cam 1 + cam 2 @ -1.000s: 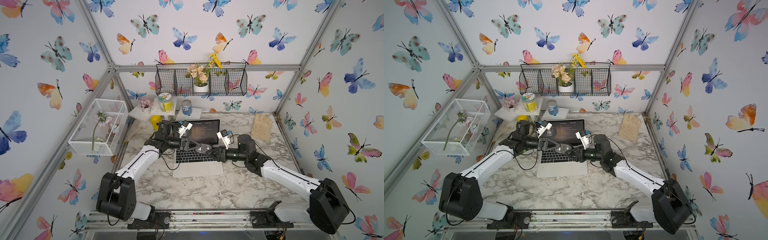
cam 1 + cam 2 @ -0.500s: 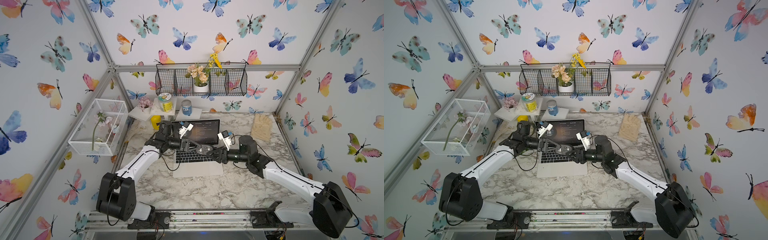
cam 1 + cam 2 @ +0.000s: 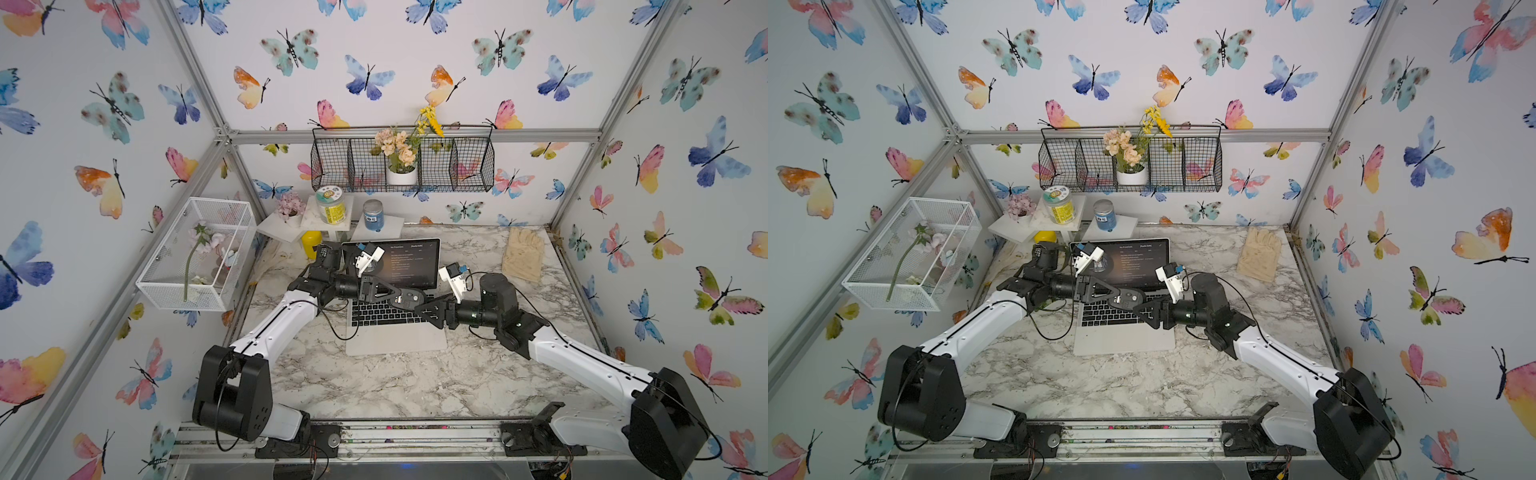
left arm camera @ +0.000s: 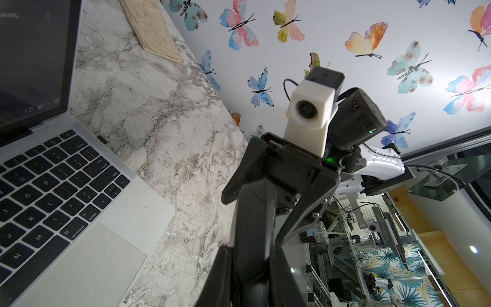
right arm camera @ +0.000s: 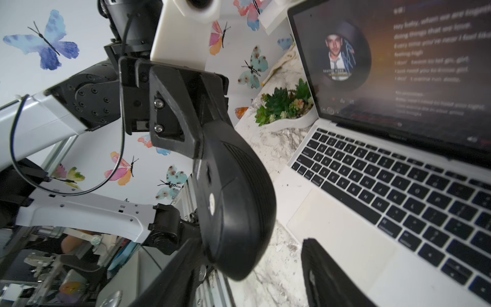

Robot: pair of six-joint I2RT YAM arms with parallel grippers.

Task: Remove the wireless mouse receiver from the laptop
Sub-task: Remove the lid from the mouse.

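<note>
The job is not done yet. The counter (image 3: 395,382) is bare along its near edge. One laptop (image 3: 395,338) sits open at mid-counter, nearer the far edge.

Over its keyboard, the left gripper (image 3: 400,297) is clamped on the one black mouse (image 5: 233,202) and holds it clear of the keys. The right gripper (image 3: 420,309) meets it from the counter's right side, jaws apart, with the free end of the mouse between them. The right wrist view shows one finger close against the mouse and the other well apart, so I judge it has no grip. I cannot tell if the close finger touches.

The one receiver (image 4: 102,139) is a tiny black stub. It sits in the side of the laptop that faces the counter's right edge, toward the hinge end, and neither gripper is at it. What is left, as I read it, is to reach that stub, pinch it and pull it straight out.

Along the far edge stand two jars: a yellow one (image 3: 330,204) and a blue one (image 3: 373,214). One pale pair of gloves (image 3: 523,255) lies at the far right corner.
</note>
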